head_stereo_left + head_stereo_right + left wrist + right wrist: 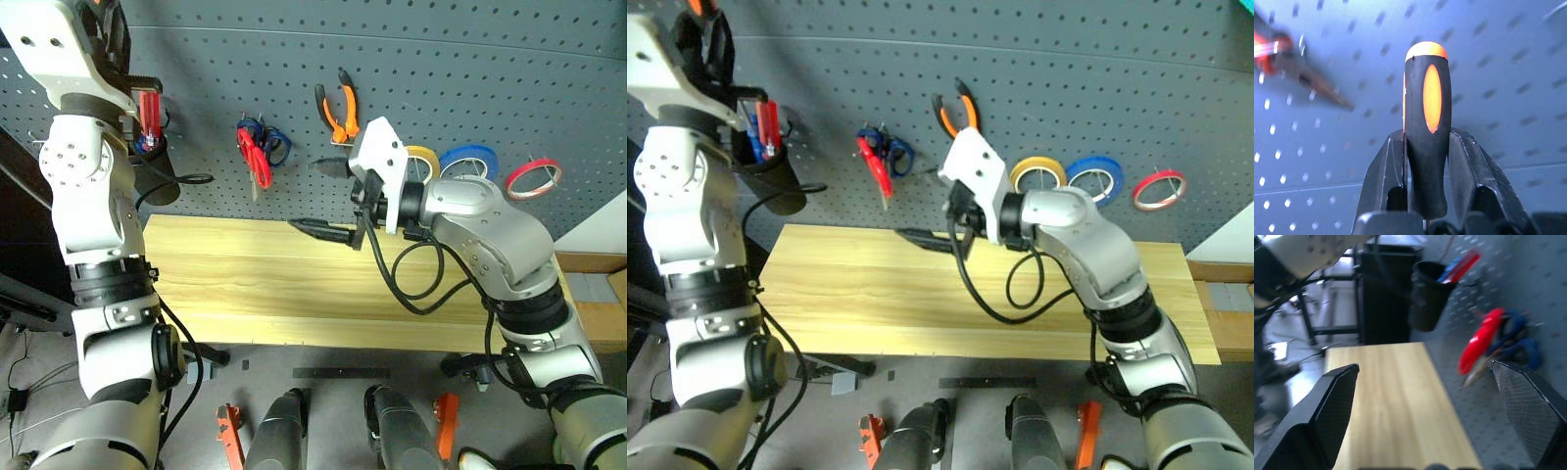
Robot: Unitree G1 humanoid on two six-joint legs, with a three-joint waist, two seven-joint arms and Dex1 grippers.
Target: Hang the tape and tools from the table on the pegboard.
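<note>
Pliers (338, 110), red scissors (254, 157), yellow tape (423, 160) hung; my left fingers (1476, 178) clamp the screwdriver (1426, 122), unhung; right fingers (1334, 406) apart.

Pegboard (490, 59) behind table (245, 284); on it, scissors (255, 155) at 9 o'clock of pliers (338, 110), tape (423, 157) at 3.

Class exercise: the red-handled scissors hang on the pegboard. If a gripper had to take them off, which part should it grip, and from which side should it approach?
Probably the red handle loops of the red-handled scissors, up by the hook on the pegboard. Approach from the front, out over the table. The blades hang downward, thin and tapering, offering a poorer hold. The blue-handled scissors crowd one side.
</note>
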